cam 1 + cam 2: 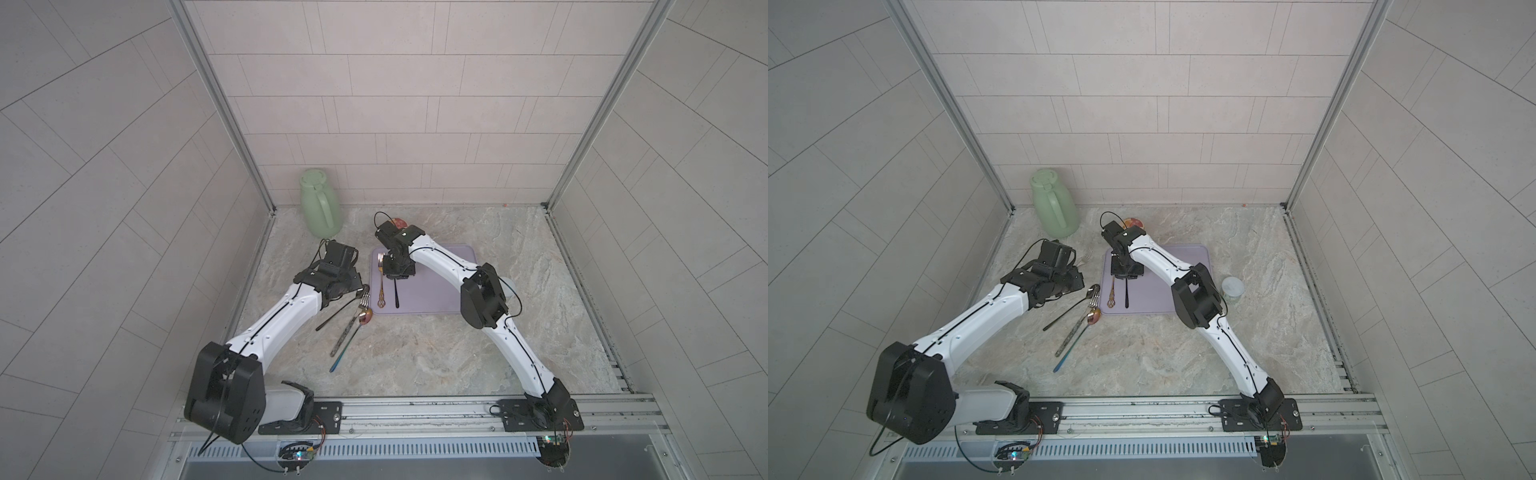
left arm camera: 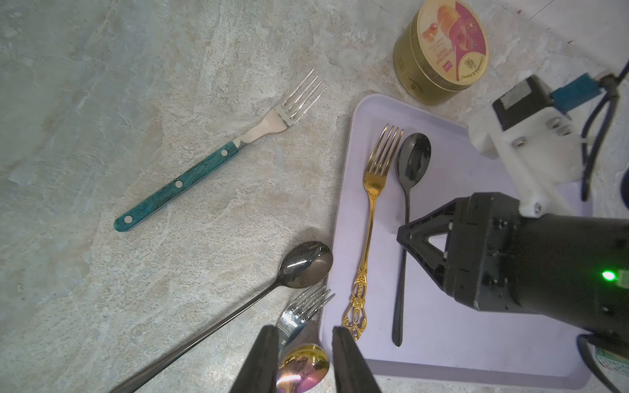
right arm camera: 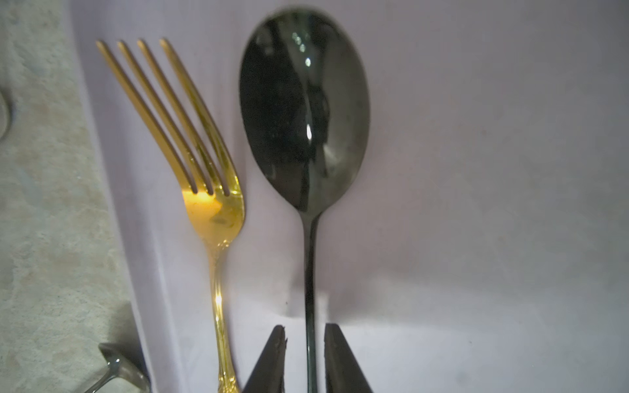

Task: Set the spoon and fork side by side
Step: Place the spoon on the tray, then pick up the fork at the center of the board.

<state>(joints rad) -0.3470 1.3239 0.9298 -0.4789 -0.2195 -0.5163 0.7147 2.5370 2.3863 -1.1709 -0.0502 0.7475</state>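
Glossy black metal spoon [image 3: 304, 112] and ornate gold metal fork [image 3: 211, 211] lie flat, parallel and just apart on the flat lilac rectangular tray [image 2: 459, 340], along its edge nearest the left arm. Right gripper [image 3: 305, 327] straddles the spoon's handle, jaws slightly parted, not pinching. Left gripper [image 2: 304, 331] hovers open and empty just outside that edge. Placement appears complete; only withdrawal seems left.

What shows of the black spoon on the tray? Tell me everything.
The black spoon is glossy dark metal, with an oval bowl and a thin straight handle. It lies flat on the lavender tray, parallel to the gold fork, close but not touching. The right gripper straddles its handle, jaws slightly apart.
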